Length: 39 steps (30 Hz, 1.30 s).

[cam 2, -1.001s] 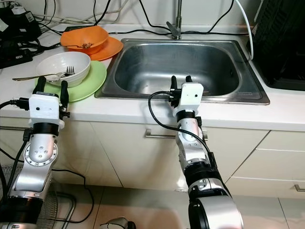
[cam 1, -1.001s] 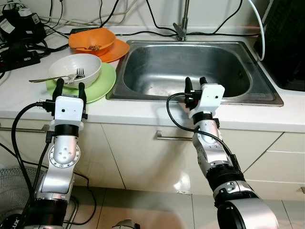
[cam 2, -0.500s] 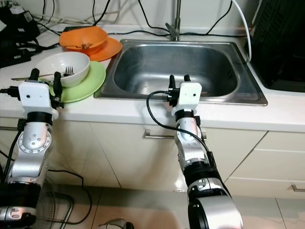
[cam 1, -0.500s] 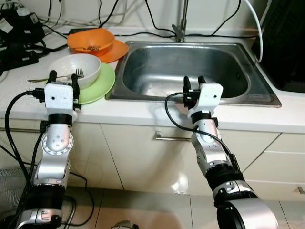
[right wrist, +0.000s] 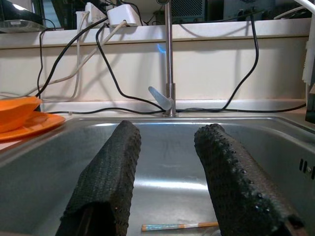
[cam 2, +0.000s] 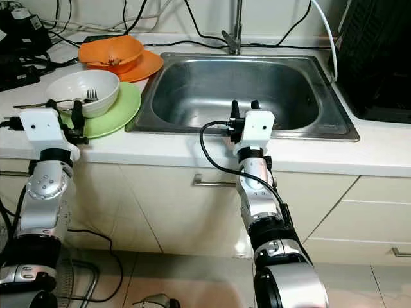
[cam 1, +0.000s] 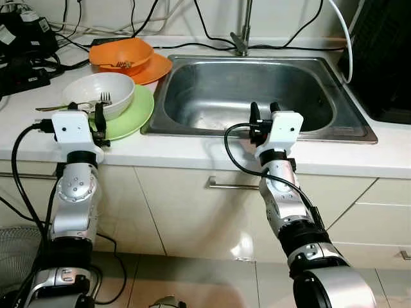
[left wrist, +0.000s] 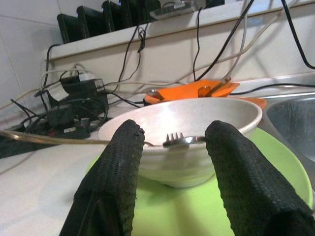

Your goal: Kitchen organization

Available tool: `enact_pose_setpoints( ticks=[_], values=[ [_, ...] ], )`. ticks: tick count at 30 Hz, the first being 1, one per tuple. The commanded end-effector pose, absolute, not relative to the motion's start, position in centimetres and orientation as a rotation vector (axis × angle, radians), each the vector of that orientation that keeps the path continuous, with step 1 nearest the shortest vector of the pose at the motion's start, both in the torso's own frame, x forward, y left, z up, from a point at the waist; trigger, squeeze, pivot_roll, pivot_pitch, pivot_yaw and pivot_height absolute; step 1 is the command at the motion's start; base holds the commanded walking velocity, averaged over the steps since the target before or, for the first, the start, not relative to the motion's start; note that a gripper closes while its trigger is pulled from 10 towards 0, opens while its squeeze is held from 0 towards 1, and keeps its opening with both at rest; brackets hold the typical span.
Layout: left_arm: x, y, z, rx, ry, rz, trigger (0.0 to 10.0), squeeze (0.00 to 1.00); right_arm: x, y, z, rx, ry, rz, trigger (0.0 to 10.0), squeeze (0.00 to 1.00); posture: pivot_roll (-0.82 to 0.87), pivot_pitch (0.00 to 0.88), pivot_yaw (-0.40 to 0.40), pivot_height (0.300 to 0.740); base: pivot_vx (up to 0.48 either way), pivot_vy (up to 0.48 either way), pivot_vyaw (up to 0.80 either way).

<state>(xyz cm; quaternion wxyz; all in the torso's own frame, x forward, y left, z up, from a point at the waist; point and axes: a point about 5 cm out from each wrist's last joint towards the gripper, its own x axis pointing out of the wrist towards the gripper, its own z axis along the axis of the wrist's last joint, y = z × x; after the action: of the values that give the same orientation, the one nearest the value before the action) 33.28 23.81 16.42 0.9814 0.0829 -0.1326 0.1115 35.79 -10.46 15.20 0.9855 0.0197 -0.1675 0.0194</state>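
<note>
The left gripper [left wrist: 172,162], fingers apart, faces the white bowl [cam 1: 99,94] straight ahead on the green plate [cam 1: 131,110] near the bench's front edge; the fork [left wrist: 183,139] lies crosswise; the right gripper [cam 1: 264,110], also parted, hangs over the sink's [cam 1: 321,131] front rim.

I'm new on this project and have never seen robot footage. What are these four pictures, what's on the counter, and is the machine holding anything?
It is a humanoid robot standing at a kitchen counter. Two pictures come from a stereo camera on its head, looking down at its silver arms. The other two come from cameras on its wrists, looking out between each gripper's two black fingers.

On the counter sit a white bowl with a fork in it, on a green plate, and behind them an orange bowl on an orange plate. Beside them is a steel sink.

The left gripper is open at the white bowl, its fingers in front of it in the left wrist view. The right gripper is open at the sink's front edge. Neither holds anything.
</note>
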Motion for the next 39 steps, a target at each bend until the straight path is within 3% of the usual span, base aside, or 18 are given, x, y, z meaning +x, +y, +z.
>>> enact_pose_setpoints(
  ticks=[1,24,25,26,34,36,37,39],
  values=[
    [33.7,23.7,17.0,0.145,-0.280,0.217,10.0,0.00,35.9,-10.4,15.5,0.038,-0.343,0.037,10.0,0.00,0.17,0.013,0.041,0.740,0.000,0.000,0.00],
    [34.6,23.6,16.7,0.100,-0.233,0.219,10.0,0.00,35.8,-10.4,15.4,0.037,-0.342,0.034,10.0,0.00,0.16,0.000,0.049,0.740,0.000,0.000,0.00],
    [34.6,23.6,16.7,0.100,-0.233,0.221,6.2,0.00,35.8,-10.4,15.4,0.036,-0.341,0.033,10.0,0.00,0.16,0.000,0.049,0.740,0.000,0.000,0.00],
    [34.6,23.7,16.7,0.099,-0.234,0.226,3.7,0.00,35.8,-10.4,15.4,0.035,-0.340,0.034,10.0,0.00,0.16,0.000,0.050,0.740,0.000,0.000,0.00],
    [34.7,23.8,16.8,0.100,-0.236,0.234,3.4,0.00,35.8,-10.4,15.2,0.032,-0.334,0.033,10.0,0.00,0.16,0.002,0.051,0.740,0.000,0.000,0.00],
    [34.7,23.8,16.9,0.100,-0.238,0.234,2.9,0.00,35.8,-10.4,15.2,0.032,-0.333,0.032,10.0,0.00,0.16,0.002,0.052,0.740,0.000,0.000,0.00],
    [34.8,23.9,17.0,0.101,-0.240,0.234,1.2,0.00,35.8,-10.4,15.2,0.032,-0.333,0.030,10.0,0.00,0.16,0.002,0.053,0.740,0.000,0.000,0.00],
    [34.8,23.9,17.0,0.106,-0.244,0.236,1.1,0.00,35.8,-10.4,15.2,0.033,-0.334,0.028,10.0,0.00,0.16,0.001,0.054,0.740,0.000,0.000,0.00]
  ],
)
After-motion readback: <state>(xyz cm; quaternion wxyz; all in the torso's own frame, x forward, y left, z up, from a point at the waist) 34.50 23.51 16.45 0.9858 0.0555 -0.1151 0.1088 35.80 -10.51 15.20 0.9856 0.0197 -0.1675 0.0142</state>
